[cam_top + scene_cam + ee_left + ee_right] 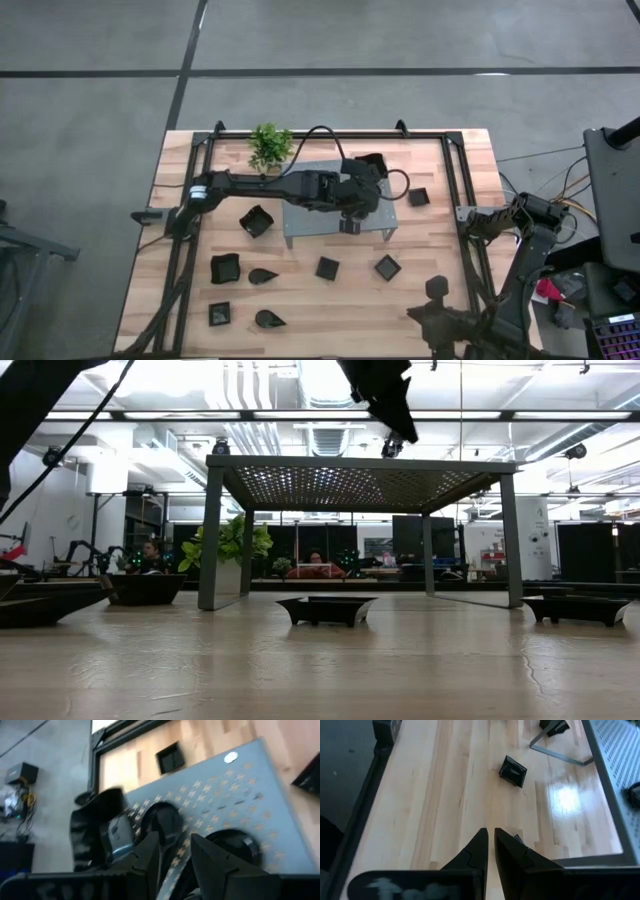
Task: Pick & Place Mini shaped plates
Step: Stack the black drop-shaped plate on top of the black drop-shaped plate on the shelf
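Left gripper: over the grey perforated stand at mid-worktop, fingers part-open with a narrow gap, nothing seen clamped between them; dark rounded dishes lie on the stand top just ahead of the tips, their shape not clear. Right gripper: parked at the right edge of the worktop, fingers nearly closed, empty. Mini shaped plates: glossy black, scattered on pale wood planking, square ones and teardrop ones toward the near side, one square right of the stand. Green potted plant at the far edge. Black frame rails along both sides. Grey concrete floor around. Room beyond: bright ceiling lights, desks, seated people far off.
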Motion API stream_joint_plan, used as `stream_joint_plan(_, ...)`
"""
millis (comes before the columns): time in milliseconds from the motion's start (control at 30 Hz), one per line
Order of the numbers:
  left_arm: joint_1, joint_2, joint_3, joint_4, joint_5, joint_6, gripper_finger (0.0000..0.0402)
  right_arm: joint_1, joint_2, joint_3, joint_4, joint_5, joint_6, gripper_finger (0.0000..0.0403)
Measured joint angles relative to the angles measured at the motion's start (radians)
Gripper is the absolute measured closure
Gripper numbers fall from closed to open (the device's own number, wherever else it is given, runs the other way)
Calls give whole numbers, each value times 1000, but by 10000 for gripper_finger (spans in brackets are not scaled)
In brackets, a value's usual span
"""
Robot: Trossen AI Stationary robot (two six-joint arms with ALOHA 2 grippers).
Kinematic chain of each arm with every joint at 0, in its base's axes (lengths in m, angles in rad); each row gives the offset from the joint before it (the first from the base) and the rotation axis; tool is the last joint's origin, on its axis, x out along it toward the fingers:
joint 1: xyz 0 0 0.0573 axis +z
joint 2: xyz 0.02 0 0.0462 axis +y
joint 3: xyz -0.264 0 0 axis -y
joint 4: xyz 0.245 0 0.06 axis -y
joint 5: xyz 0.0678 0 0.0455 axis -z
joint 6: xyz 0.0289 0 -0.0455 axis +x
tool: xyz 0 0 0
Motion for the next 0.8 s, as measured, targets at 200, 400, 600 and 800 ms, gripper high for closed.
stream_joint_plan(200,1,0,0,29,37,36,293,5,0,-6,-2,4,-71,374)
stream_joint_plan(400,1,0,-1,81,53,98,293,23,-3,-6,-46,8,-101,374)
stream_joint_plan(600,7,4,-1,104,91,108,293,40,-41,-6,-127,33,-54,374)
stream_joint_plan(800,36,9,-2,152,88,110,293,40,-103,-7,-143,44,-29,374)
